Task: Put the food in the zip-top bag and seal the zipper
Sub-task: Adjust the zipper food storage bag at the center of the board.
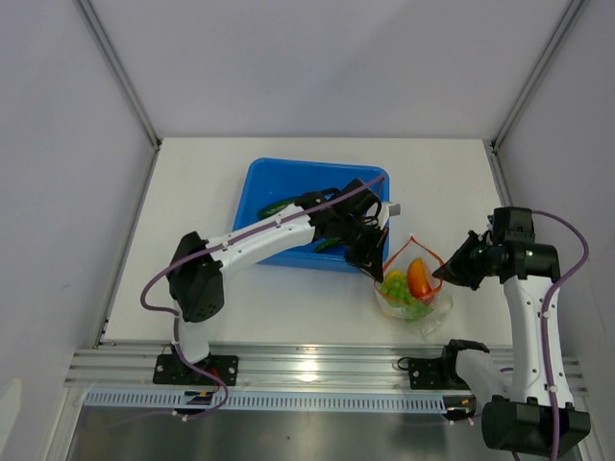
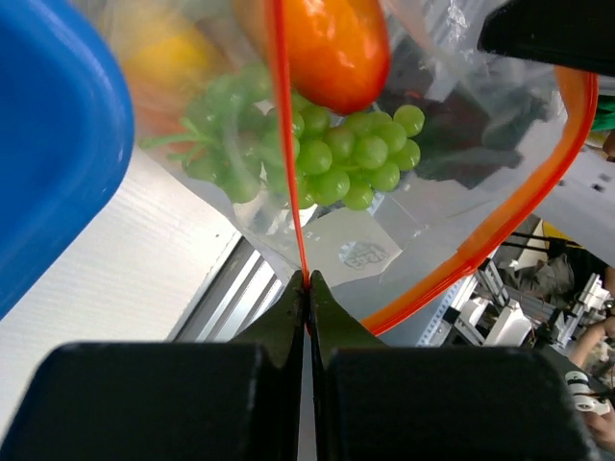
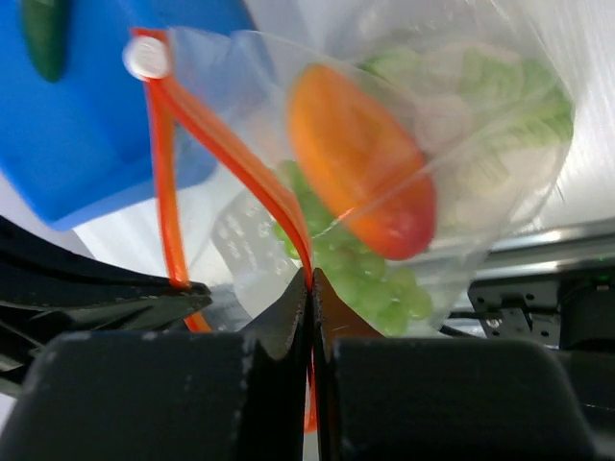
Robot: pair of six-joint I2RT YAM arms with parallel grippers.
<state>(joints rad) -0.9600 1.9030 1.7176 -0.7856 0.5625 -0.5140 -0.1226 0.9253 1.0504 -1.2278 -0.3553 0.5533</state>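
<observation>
The clear zip-top bag (image 1: 415,298) hangs open between my two grippers, just right of the blue tub. Inside it are a green grape bunch (image 2: 341,154), an orange fruit (image 3: 357,158) and a pale green leafy vegetable. My left gripper (image 2: 307,280) is shut on the left side of the orange-red zipper strip (image 2: 288,163). My right gripper (image 3: 310,277) is shut on the strip's right side (image 3: 240,163). A white slider tab (image 3: 146,58) sits at the strip's end. A dark green cucumber (image 1: 281,206) lies in the tub.
The blue tub (image 1: 258,187) stands behind and left of the bag, with the left arm (image 1: 269,235) reaching across it. The metal rail (image 1: 317,365) runs along the table's near edge. White walls enclose the table.
</observation>
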